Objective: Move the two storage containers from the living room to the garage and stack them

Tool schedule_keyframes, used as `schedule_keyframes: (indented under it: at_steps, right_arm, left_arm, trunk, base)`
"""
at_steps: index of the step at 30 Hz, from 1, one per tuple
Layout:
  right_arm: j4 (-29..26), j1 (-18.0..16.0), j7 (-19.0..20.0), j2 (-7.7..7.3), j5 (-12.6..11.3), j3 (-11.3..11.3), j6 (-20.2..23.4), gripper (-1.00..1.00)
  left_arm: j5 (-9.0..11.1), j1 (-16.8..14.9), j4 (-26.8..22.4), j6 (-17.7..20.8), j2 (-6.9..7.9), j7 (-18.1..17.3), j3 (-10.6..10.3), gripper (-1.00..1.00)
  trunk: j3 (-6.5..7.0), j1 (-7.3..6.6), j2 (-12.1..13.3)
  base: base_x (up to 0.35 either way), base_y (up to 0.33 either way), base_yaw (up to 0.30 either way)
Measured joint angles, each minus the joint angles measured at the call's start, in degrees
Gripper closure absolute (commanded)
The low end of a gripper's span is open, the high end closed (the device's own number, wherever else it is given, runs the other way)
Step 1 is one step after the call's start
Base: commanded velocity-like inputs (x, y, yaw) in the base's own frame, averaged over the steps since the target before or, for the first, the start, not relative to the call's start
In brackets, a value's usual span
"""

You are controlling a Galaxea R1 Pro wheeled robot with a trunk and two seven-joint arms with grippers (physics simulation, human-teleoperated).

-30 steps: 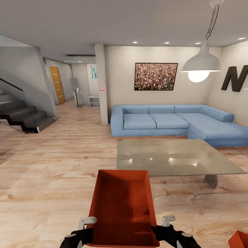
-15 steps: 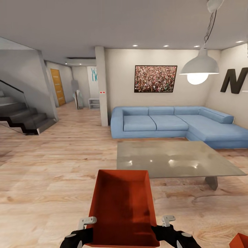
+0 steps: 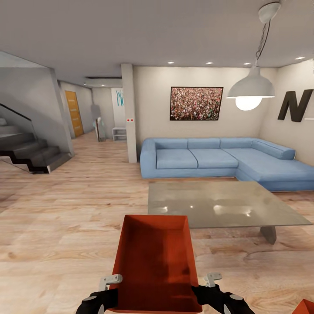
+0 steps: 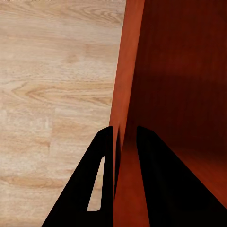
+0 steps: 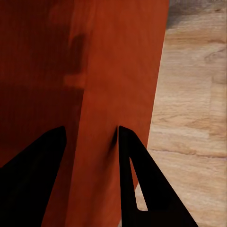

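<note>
Orange-red storage container (image 3: 155, 261) points lengthwise toward the sofa (image 3: 218, 159).

container (image 3: 155, 261) held by left hand (image 3: 109, 285) and right hand (image 3: 211, 283) | coffee table (image 3: 218, 203) ahead | sofa (image 3: 218, 159) beyond

The second box (image 3: 305, 308) was cut off at the lower right corner. The carried box's (image 3: 153, 261) near end was hidden below the frame's edge. The sofa (image 3: 226, 161) was cropped at the right edge.
</note>
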Motion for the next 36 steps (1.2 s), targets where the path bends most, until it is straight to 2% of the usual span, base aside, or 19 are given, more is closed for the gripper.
schedule_keyframes:
  at_steps: [6,36]
  right_arm:
    - [0.04,-0.02,0.04,0.01,0.05,-0.03,-0.01,1.0]
    - [0.03,-0.02,0.03,0.02,0.05,-0.02,-0.01,1.0]
  left_arm:
    - [0.01,0.01,-0.02,0.04,0.01,0.0,0.01,1.0]
    - [0.07,0.02,-0.02,0.02,0.03,0.0,-0.01,1.0]
  trunk:
    - [0.04,0.0,0.0]
    - [0.04,0.0,0.0]
  base:
    - [0.0,0.0,0.191]
    - [0.0,0.0,0.29]
